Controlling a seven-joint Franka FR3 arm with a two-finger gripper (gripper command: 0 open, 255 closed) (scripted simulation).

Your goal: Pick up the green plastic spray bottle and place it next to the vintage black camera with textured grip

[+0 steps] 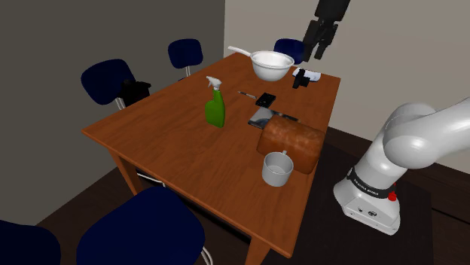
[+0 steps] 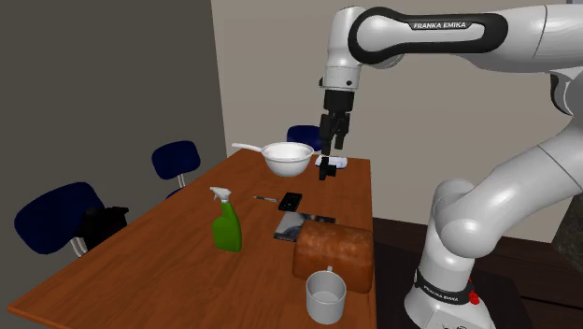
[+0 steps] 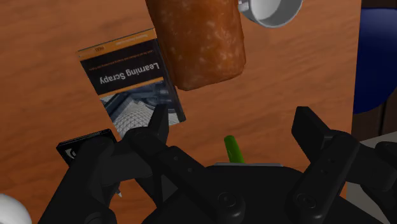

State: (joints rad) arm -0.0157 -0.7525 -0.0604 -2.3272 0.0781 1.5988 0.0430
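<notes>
The green spray bottle (image 1: 215, 111), white trigger on top, stands upright in the middle of the table (image 1: 169, 154); the black camera (image 1: 135, 91) sits well apart from it, at the table's far end, just right of the white bowl in the shoulder view.

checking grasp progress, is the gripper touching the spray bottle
Apart. The shoulder view shows the gripper up over the far end of the table, the bottle standing alone mid-table.

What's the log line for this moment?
phase: pre-grasp | gripper: open, empty, high above table beside white bowl | green spray bottle: upright on table, untouched
</notes>
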